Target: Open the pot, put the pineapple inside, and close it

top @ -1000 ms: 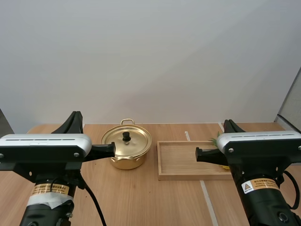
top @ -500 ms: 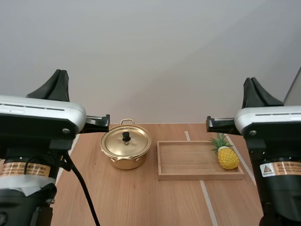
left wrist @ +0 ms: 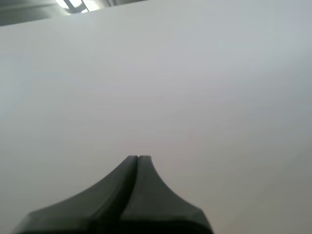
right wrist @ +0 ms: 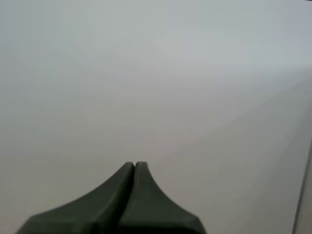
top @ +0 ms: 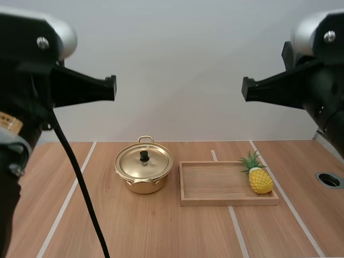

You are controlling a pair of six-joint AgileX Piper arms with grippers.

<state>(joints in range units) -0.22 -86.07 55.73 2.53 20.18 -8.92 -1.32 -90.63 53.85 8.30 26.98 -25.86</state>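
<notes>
1 pot (top: 144,173) is sitting on the table (top: 161,228) w/ its 1 lid (top: 145,161) on. 1 pineapple (top: 260,179) is lying in the right end of 1 tray (top: 215,184), beside the pot. The left gripper (left wrist: 138,158) & the right gripper (right wrist: 134,164) are hanging high up, each w/ 2 fingers pressed together, holding nothing.

A gold pot (top: 143,174) stands on the worktop (top: 161,231), its black-knobbed lid (top: 144,160) on. A small yellow pineapple (top: 258,177) lies in the wooden tray's (top: 215,200) right end.

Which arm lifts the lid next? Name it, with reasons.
Left, likely. The pot, lid on, stands nearer the left gripper; the right gripper is nearer the tray holding the pineapple. Both are shut, raised high.
</notes>
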